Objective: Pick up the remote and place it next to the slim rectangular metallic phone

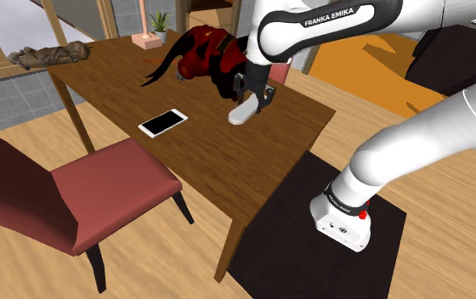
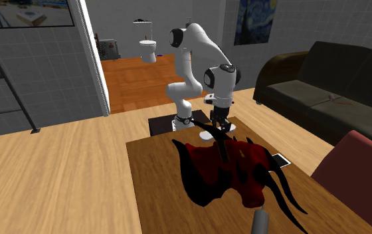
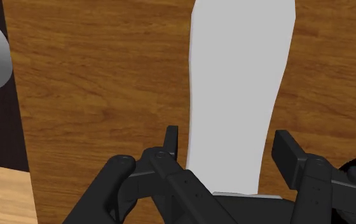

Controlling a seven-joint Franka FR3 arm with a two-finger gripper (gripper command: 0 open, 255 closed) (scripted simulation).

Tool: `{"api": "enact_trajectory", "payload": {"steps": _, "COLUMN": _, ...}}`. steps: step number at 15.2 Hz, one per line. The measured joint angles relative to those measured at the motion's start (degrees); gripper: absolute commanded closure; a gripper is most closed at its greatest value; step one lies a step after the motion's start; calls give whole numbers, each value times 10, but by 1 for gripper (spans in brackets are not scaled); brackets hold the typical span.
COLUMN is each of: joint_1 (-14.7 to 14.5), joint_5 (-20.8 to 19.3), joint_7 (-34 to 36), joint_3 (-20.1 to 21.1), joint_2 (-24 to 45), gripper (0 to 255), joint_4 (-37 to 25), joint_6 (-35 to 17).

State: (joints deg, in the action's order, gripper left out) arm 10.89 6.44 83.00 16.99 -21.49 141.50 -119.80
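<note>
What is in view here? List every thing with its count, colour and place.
table: 1, brown wood, middle of the room
remote: 1, plain white, on the table at the arm's side
phone: 1, black screen with a pale rim, on the table, apart from the remote
horned figure: 1, red and black, on the table beyond the remote
chairs: 2, red, one on each long side of the table
potted plant: 1, green, near the table's far end
sofa: 1, dark, by the wall
toilet: 1, white, in the far room
arm: 1, white
gripper: 1, black, open, astride the remote
</note>
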Motion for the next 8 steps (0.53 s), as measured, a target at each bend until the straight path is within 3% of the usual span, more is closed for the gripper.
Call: {"api": "enact_trajectory", "payload": {"steps": 8, "joint_1": -35, "joint_5": -1, "joint_7": 127, "joint_3": 87, "joint_2": 78, "gripper": 255, "joint_4": -80, "joint_6": -2}}
